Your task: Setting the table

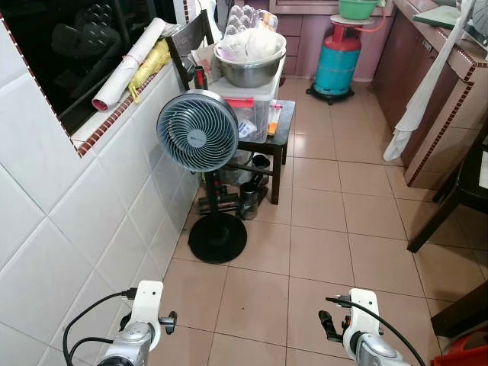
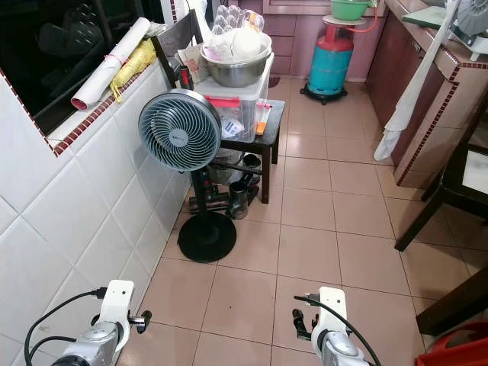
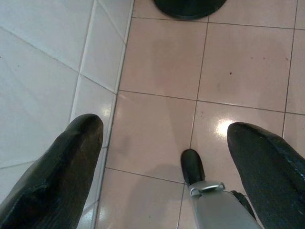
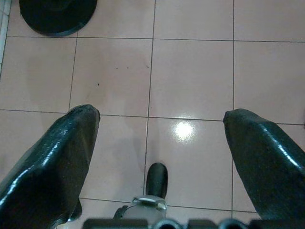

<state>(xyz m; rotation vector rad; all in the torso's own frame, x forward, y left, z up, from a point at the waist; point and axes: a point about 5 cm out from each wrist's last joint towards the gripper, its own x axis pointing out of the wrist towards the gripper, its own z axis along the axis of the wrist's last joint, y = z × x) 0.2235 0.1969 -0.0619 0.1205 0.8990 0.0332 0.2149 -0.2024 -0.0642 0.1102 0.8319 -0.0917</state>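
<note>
A steel bowl (image 1: 249,65) holding white dishes sits on a clear plastic box (image 1: 252,107) on a small dark chair (image 1: 284,130) straight ahead by the tiled wall. Both of my arms hang well above the floor, the left arm (image 1: 141,320) beside the wall and the right arm (image 1: 358,324) over bare tiles. In the left wrist view, the left gripper (image 3: 164,126) is open above the pink floor, with nothing between its fingers. The right gripper (image 4: 162,114) is likewise open and holds nothing.
A standing fan (image 1: 198,131) with a round black base (image 1: 217,238) stands before the small chair. A blue gas cylinder (image 1: 337,61) stands at the back. A counter (image 1: 450,53) with a hanging white cloth (image 1: 419,99) and dark furniture legs (image 1: 442,210) line the right.
</note>
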